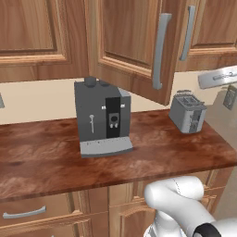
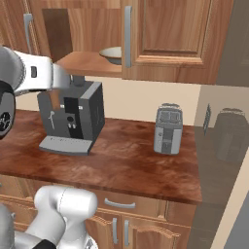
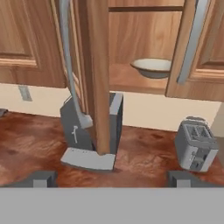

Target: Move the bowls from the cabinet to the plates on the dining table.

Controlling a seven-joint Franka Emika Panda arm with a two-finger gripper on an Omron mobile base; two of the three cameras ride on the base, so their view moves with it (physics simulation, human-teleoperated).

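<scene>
One grey bowl (image 3: 153,68) with a whitish inside rests on the wooden shelf of the open brown cabinet (image 3: 127,81). In the right base view the same bowl (image 2: 113,54) sits on the shelf (image 2: 90,63), just left of a door's grey bar handle. My gripper (image 3: 113,179) is open, its two dark fingertips (image 3: 41,178) set wide apart with nothing between them. It hangs back from the cabinet, below and left of the bowl and well short of it. An open door's edge (image 3: 98,78) stands straight ahead. The plates and the dining table are out of view.
A grey coffee machine (image 1: 102,118) and a silver toaster (image 1: 187,113) stand on the reddish wood counter (image 1: 46,152) under the cabinet. The swung-out cabinet door (image 1: 129,41) juts over the coffee machine. My white forearm (image 2: 34,73) crosses the left of the right base view.
</scene>
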